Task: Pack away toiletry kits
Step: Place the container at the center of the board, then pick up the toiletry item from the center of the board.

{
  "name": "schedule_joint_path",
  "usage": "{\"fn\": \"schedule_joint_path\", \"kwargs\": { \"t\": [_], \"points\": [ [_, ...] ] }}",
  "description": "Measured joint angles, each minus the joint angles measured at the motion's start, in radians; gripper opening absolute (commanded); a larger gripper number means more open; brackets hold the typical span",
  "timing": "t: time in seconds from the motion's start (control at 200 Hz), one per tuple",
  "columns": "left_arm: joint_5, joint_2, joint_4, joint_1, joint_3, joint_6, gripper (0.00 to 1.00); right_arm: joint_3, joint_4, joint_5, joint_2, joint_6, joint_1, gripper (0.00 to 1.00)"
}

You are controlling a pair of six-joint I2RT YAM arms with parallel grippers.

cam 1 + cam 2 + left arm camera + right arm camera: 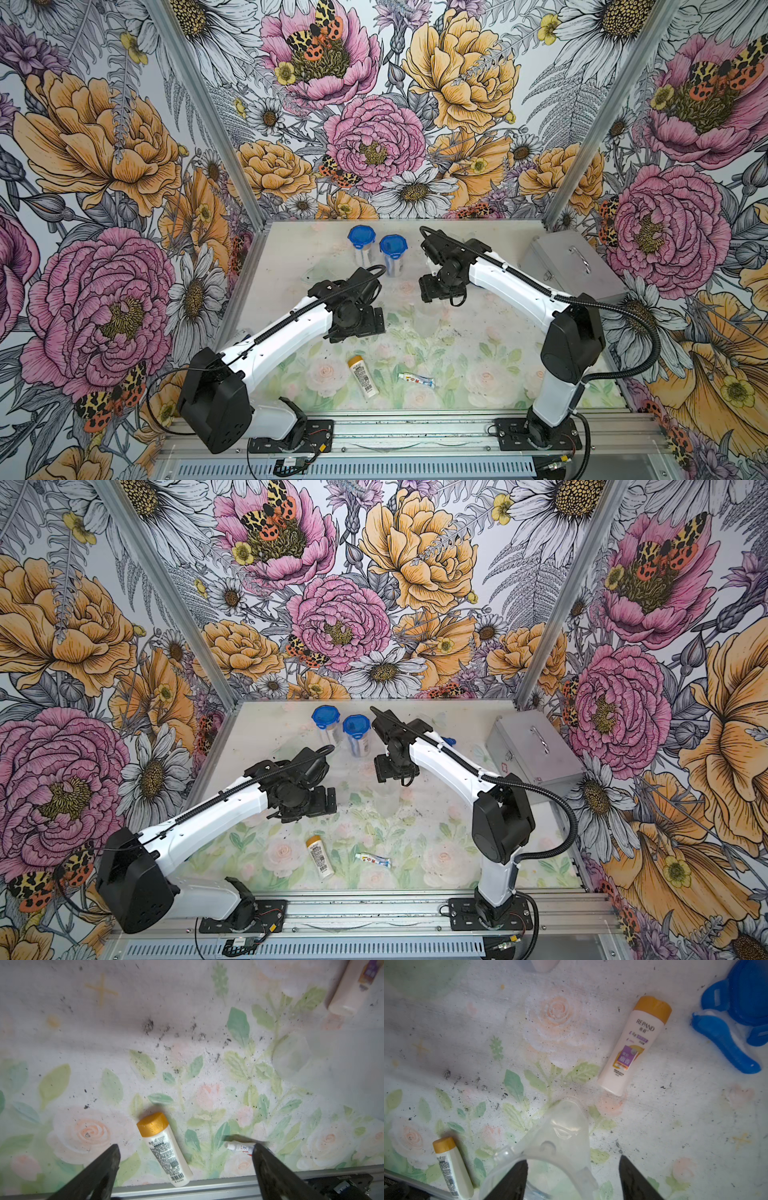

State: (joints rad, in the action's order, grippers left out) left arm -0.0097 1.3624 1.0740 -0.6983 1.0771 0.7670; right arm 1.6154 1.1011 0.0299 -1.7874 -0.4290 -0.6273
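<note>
In a top view the bottle (365, 376) lies flat near the front rail (415, 432). The left wrist view shows the left gripper (186, 1146) spread empty above it, likely for a pick, the bottle's orange cap (152, 1124) pointing away from the rail. In the right wrist view the right gripper (572, 1160) is parted, one finger at the clear cup (562, 1136) rim.

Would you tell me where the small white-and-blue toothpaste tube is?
In both top views the toothpaste tube lies at the front of the table, just right of the orange-capped white bottle.
</note>
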Motion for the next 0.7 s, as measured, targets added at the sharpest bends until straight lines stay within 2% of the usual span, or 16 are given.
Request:
{"fn": "schedule_joint_path", "kwargs": {
  "t": [0.285, 0.425, 0.701],
  "points": [
    [-0.016, -0.043, 0.04, -0.2, -0.069, 0.27, 0.99, 0.004, 0.001, 0.009, 0.141, 0.111, -0.002, 0.76],
    [-0.034, -0.052, 0.052, -0.291, -0.128, 0.394, 0.99, -0.035, -0.002, 0.019, 0.199, 0.138, 0.002, 0.83],
    [-0.059, -0.027, -0.02, -0.303, -0.21, 0.485, 0.93, -0.084, -0.016, 0.05, 0.23, 0.155, 0.036, 0.89]
  ]
}}
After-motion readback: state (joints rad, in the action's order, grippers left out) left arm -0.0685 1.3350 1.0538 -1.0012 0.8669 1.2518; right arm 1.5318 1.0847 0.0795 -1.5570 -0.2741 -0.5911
